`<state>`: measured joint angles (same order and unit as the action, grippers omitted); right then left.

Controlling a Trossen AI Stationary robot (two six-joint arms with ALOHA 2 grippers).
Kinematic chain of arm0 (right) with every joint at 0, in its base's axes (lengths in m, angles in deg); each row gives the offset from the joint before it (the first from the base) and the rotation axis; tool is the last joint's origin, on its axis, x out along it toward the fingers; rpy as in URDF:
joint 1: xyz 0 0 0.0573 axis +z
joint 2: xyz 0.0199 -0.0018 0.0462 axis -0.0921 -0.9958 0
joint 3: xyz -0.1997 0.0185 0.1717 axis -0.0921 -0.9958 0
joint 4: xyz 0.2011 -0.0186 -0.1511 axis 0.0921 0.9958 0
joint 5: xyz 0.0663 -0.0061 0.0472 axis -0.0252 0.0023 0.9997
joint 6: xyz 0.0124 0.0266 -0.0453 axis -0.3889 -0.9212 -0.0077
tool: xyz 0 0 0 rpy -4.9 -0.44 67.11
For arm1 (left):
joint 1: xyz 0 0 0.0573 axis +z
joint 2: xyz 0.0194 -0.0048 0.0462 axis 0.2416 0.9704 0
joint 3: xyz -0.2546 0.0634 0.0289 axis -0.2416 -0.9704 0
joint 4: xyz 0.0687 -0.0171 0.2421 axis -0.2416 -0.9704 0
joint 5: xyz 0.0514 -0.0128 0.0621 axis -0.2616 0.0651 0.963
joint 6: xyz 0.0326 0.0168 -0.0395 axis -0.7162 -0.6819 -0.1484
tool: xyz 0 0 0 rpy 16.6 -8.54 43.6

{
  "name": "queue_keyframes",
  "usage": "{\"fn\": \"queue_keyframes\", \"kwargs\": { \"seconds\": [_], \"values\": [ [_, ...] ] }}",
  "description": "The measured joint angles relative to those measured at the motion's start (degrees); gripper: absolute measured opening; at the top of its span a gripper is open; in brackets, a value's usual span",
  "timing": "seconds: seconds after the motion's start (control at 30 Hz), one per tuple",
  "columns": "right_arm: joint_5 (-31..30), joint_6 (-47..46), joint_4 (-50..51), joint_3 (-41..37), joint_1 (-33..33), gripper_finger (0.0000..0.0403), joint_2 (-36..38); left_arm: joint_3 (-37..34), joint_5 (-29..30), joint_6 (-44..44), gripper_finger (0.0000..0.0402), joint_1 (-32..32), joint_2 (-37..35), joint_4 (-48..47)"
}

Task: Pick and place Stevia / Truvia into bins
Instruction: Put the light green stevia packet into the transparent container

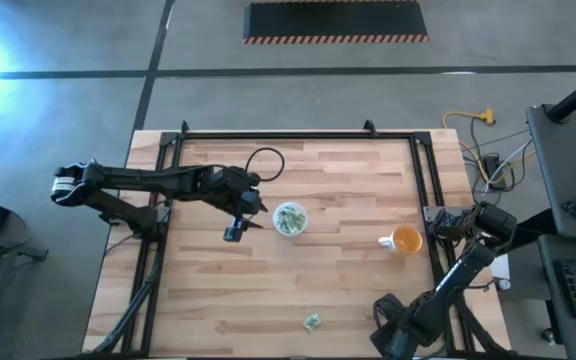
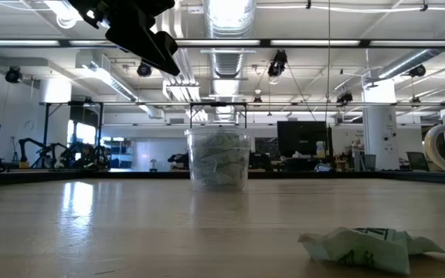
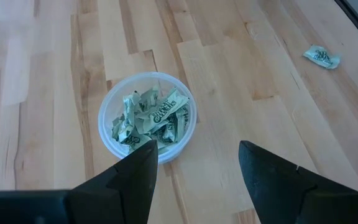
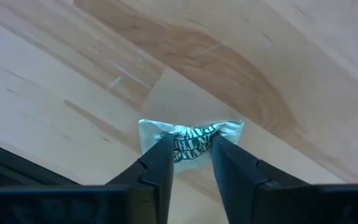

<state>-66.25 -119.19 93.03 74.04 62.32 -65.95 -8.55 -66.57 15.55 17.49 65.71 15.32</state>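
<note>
My right gripper [image 4: 190, 146], at the near right of the table, has its jaws closing on a crumpled Stevia packet [image 4: 191, 134], while a loose packet [image 1: 313, 321] lies on the near edge to its left. I'd lift clear of the wood, carry far-left to the translucent cup [image 1: 289, 218] mid-table, already part full, and release only when centred over its rim. My left gripper [image 3: 194, 155] hovers half open and empty just left of it, so I'd approach from the right.

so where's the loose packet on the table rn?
High view: the loose packet lies alone near the table's front edge, below the translucent cup and left of the right arm's base.
</note>
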Motion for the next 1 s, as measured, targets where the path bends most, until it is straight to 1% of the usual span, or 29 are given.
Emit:
{"fn": "queue_keyframes", "kwargs": {
  "seconds": [0.27, 0.33, 0.5, 0.57, 0.77, 0.87, 1.0],
  "values": [
    [0.0, 3.5, 0.4, 1.3, 0.1, 0.002, -0.3, 0.0, 0.0, 0.0, 0.0208, 0.0, 0.0, 0.1],
    [-0.1, 3.9, 0.4, 1.4, 0.1, 0.0013, -0.3, 0.0, 0.0, 0.0, 0.0208, 0.0, 0.0, 0.1],
    [-1.0, 6.6, 0.7, 1.9, 0.1, 0.0013, -0.3, 0.0, 0.0, 0.0, 0.0208, 0.0, 0.0, 0.2],
    [-3.6, 8.7, 1.2, 2.3, 0.0, 0.0013, -0.3, 0.0, 0.0, 0.0, 0.0208, 0.0, 0.0, 0.3],
    [-15.1, 19.5, 6.3, 4.8, -1.0, 0.0013, -0.2, 0.0, 0.1, 0.0, 0.0208, 0.0, 0.0, 0.3],
    [-21.8, 28.1, 7.8, 5.5, -2.7, 0.0013, -0.2, 0.0, 1.9, 0.1, 0.0208, 0.0, 0.0, 0.3],
    [-31.0, 41.8, 8.1, 6.2, -6.2, 0.0013, -0.2, 0.0, 5.8, 0.7, 0.0208, 0.0, 0.0, -0.1]
  ]
}}
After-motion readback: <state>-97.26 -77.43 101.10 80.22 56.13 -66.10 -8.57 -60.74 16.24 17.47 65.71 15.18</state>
